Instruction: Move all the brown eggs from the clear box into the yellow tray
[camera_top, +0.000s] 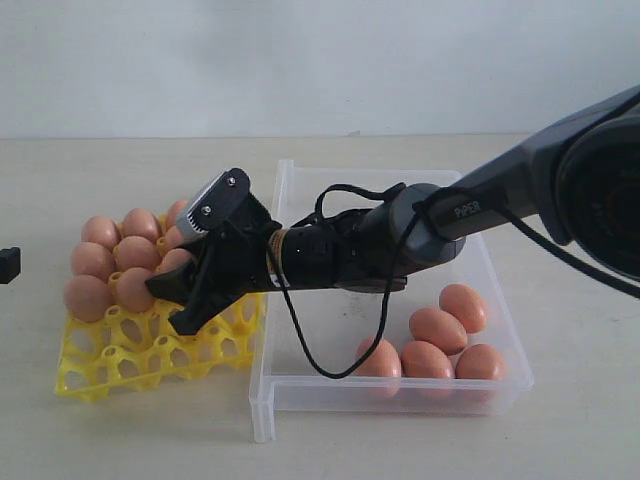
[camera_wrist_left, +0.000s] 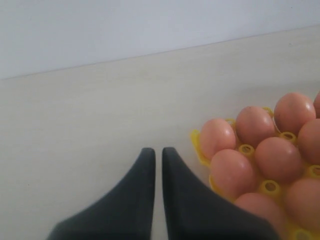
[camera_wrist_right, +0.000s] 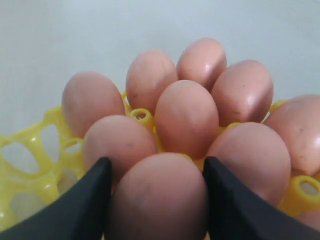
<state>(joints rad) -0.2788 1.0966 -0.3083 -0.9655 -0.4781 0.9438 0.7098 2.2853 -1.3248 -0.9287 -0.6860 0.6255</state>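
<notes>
My right gripper (camera_top: 175, 300) reaches across to the yellow tray (camera_top: 110, 370) and is shut on a brown egg (camera_wrist_right: 157, 200), with a black finger pressed against each side. That egg hangs just over the tray's cups, next to several eggs (camera_top: 92, 260) seated at the tray's far side. Several more brown eggs (camera_top: 437, 330) lie in the near right corner of the clear box (camera_top: 270, 400). My left gripper (camera_wrist_left: 157, 152) is shut and empty, well above the bare table beside the tray's corner (camera_wrist_left: 197, 145). Only a black tip of it (camera_top: 8, 265) shows at the exterior view's left edge.
The tray's near rows of cups (camera_top: 150, 350) stand open. The right arm (camera_top: 440, 215) and its looping black cable (camera_top: 330, 370) stretch over the left half of the box. A pale wall rises behind the table.
</notes>
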